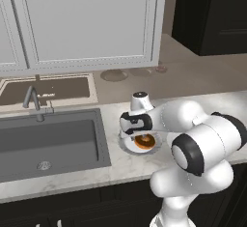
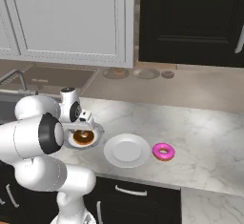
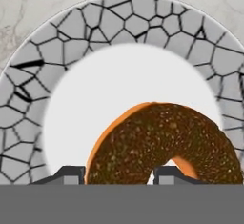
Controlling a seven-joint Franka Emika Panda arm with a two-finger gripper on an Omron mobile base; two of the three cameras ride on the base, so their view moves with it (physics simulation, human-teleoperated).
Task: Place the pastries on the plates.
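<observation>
End effector (image 3: 116, 174) pinches the brown doughnut (image 3: 162, 144) over the speckled-rim plate (image 3: 33, 94); judged next: release, then fetch the pink doughnut (image 2: 163, 151) at the white plate's (image 2: 127, 150) three o'clock.

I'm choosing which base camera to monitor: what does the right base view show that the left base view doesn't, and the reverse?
Right base view alone: the plain white plate and, just right of it on the counter, the pink doughnut.

Left base view alone: most of the grey sink basin.

Both: the marble counter, the brown glazed doughnut over the grey-rimmed plate, the arm's hand low above it, and the white cabinets.
</observation>
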